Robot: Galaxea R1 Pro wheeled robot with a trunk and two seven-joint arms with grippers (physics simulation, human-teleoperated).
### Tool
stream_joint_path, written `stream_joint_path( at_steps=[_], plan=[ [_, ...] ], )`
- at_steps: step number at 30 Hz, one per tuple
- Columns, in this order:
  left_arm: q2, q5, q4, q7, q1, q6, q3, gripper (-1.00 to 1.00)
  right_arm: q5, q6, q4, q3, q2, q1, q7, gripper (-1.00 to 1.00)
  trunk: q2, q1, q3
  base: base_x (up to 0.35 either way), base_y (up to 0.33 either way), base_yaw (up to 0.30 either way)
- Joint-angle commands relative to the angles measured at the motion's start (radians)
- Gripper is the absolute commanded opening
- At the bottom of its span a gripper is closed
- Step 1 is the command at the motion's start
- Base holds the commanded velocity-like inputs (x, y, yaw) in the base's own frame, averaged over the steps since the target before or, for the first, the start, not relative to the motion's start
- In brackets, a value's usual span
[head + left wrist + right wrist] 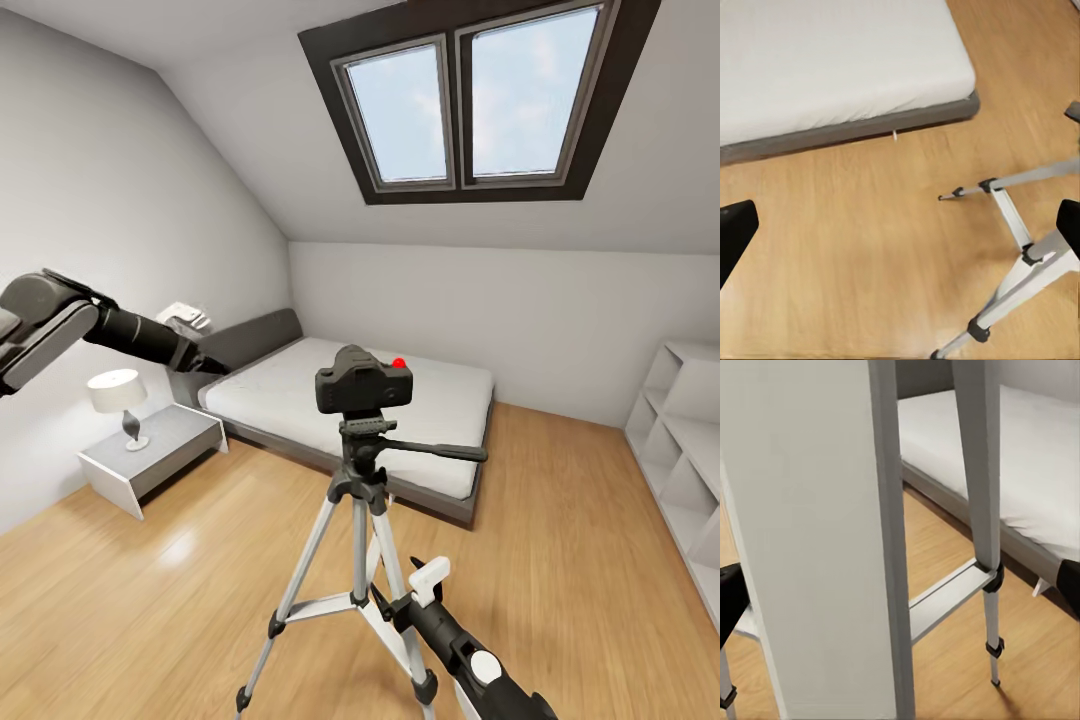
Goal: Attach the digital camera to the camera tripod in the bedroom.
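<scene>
The black digital camera (362, 385), red button on top, sits on the head of the camera tripod (360, 500), which stands on the bedroom's wood floor in front of the bed. Its black pan handle (440, 451) points right. My left gripper (205, 362) is held up at the left, well away from the tripod; in the left wrist view it (900, 232) is open over the floor, with the tripod's legs (1020, 232) beside it. My right gripper (392, 602) is low, close against the silver legs (979, 472); it (900, 592) is open and holds nothing.
A grey low bed (330, 390) lies behind the tripod. A grey nightstand (150, 450) with a white lamp (118, 392) stands at the left wall. White shelves (680, 450) line the right wall. A dark-framed skylight (480, 100) sits in the sloped ceiling.
</scene>
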Motion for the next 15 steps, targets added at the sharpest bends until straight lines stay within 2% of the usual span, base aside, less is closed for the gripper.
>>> stream_joint_path(
  at_steps=[1,7,15],
  plan=[
    [-0.003,0.0,0.016,0.006,-0.001,0.003,-0.003,1.0,0.005,-0.006,0.001,-0.001,0.0,-0.001,0.001,1.0,-0.003,0.001,-0.002,0.0,0.0,0.0],
    [-0.035,0.0,0.143,0.036,0.003,0.003,-0.003,1.0,0.005,-0.06,0.002,-0.001,-0.004,0.001,0.005,1.0,-0.003,0.001,-0.002,0.0,0.0,0.0],
    [-0.055,0.0,0.234,0.041,0.005,0.003,-0.003,1.0,0.005,-0.101,0.027,-0.002,-0.009,0.003,0.008,1.0,-0.003,0.001,-0.002,0.0,0.0,0.0]
  ],
)
